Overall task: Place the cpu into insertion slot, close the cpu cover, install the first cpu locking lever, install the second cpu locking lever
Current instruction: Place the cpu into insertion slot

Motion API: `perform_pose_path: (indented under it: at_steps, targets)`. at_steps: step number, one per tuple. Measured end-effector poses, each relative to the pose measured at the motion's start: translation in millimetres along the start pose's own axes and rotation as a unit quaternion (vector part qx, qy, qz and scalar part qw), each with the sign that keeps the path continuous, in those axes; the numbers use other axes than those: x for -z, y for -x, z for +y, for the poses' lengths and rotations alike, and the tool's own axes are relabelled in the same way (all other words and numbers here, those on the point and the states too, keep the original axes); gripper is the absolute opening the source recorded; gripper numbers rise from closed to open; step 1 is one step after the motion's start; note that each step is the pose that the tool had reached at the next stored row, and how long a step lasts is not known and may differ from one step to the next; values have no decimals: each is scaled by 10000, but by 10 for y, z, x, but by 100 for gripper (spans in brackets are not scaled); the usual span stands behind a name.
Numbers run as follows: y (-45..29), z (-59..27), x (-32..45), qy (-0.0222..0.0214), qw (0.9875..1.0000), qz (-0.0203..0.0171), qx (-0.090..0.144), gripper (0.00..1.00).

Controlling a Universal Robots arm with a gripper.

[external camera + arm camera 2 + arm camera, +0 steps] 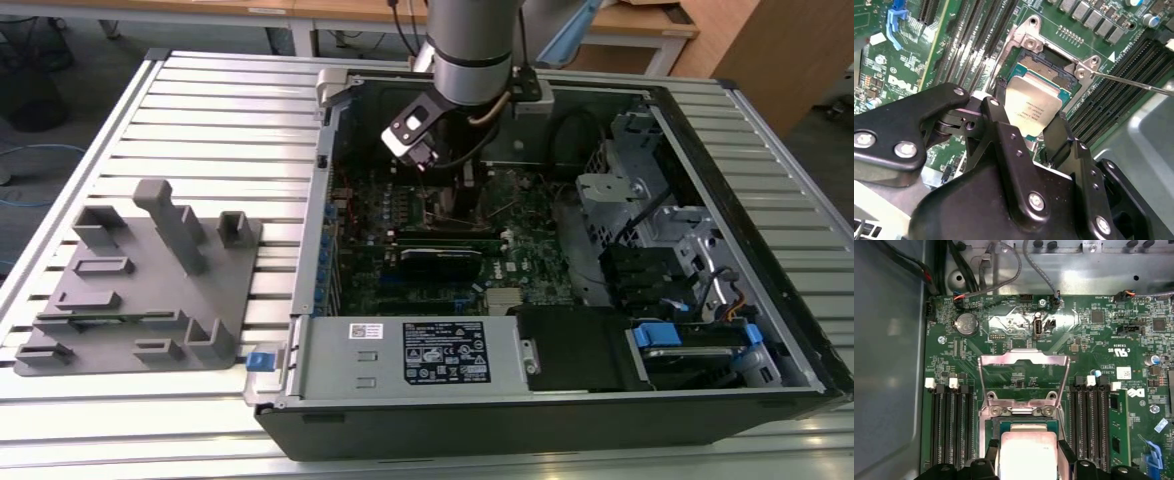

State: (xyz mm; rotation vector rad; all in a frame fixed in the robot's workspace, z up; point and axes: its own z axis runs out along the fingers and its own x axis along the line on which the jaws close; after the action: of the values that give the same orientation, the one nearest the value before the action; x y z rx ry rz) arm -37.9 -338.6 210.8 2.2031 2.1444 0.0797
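I count one chip (1031,111); two fingers (1006,140) of mine; one socket (1043,65); one cover frame (1024,359); one round battery (966,324); one graphics card (441,262); one grey rack (134,290); one computer case (534,428).

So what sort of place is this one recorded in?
Likely a robotics lab or workshop: an open computer case lies on a slatted metal table, a grey parts holder beside it, wooden desks behind. The arm's gripper holds a chip.
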Motion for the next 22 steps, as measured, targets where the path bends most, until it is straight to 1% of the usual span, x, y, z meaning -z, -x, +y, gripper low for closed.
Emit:
perform_pose_path:
  at_steps: [4,12,17,22]
  targets:
    - [-39,-2,-4,1,10000,1,0,54]
    - [-40,-41,-62,0,10000,-2,-26,54]
    - [-41,-48,-112,0,10000,-2,-31,54]
    - [-43,-49,-128,-1,10000,5,-32,54]
